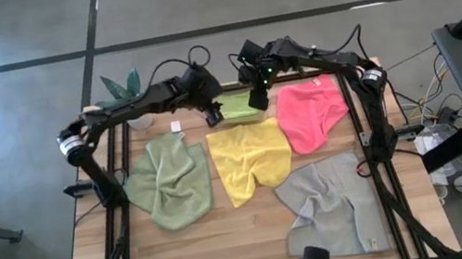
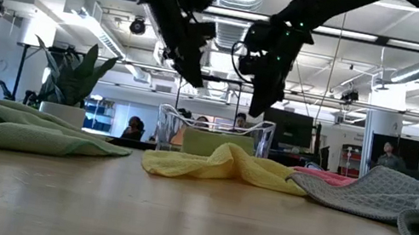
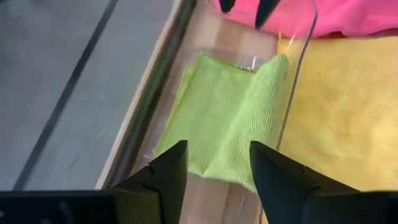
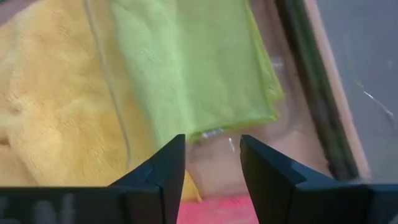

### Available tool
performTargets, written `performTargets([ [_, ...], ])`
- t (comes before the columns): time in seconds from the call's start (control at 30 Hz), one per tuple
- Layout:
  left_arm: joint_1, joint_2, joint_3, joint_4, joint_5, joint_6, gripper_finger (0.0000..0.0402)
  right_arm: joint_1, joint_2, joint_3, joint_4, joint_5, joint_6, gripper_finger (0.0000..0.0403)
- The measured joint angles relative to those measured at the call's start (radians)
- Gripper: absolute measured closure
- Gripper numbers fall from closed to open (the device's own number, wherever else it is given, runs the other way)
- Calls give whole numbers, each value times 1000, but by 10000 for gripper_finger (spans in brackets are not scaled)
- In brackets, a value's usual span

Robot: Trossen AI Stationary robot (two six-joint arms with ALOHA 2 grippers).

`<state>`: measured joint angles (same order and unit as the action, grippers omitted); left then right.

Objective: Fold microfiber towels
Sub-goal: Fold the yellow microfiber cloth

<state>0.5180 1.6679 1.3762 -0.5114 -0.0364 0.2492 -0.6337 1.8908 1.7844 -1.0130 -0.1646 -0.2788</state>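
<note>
A folded lime green towel (image 1: 240,107) (image 3: 224,118) (image 4: 186,62) lies flat on the floor of a clear bin (image 3: 300,68) at the table's far middle. One of its edges climbs the bin wall on the yellow towel's side. My left gripper (image 1: 213,115) (image 3: 217,168) and my right gripper (image 1: 257,98) (image 4: 211,158) hover above the bin, one at each end of the lime towel. Both are open and hold nothing. Spread on the table are a sage green towel (image 1: 169,182), a yellow towel (image 1: 250,159), a hot pink towel (image 1: 311,111) and a light grey towel (image 1: 333,202).
A potted plant (image 1: 120,87) stands at the far left corner. Dark frame rails (image 1: 112,178) run down the table's left and right sides. The four loose towels cover most of the middle. Bare wood (image 1: 231,242) shows along the near edge.
</note>
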Motion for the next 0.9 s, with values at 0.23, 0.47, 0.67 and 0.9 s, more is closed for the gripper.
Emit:
performTargets([
  [0.23, 4, -116, -6, -180, 2, -69, 244, -32, -2, 23, -154, 0, 3, 275],
  [0.47, -29, -223, -107, -218, 5, -198, 244, -30, -70, 4, -186, 0, 6, 288],
  [0.67, -86, -301, -255, -206, 6, -319, 244, -22, -165, -23, -184, -2, 31, 294],
  [0.9, -190, -322, -364, -169, 9, -350, 244, 40, -270, -126, -179, -48, 78, 291],
])
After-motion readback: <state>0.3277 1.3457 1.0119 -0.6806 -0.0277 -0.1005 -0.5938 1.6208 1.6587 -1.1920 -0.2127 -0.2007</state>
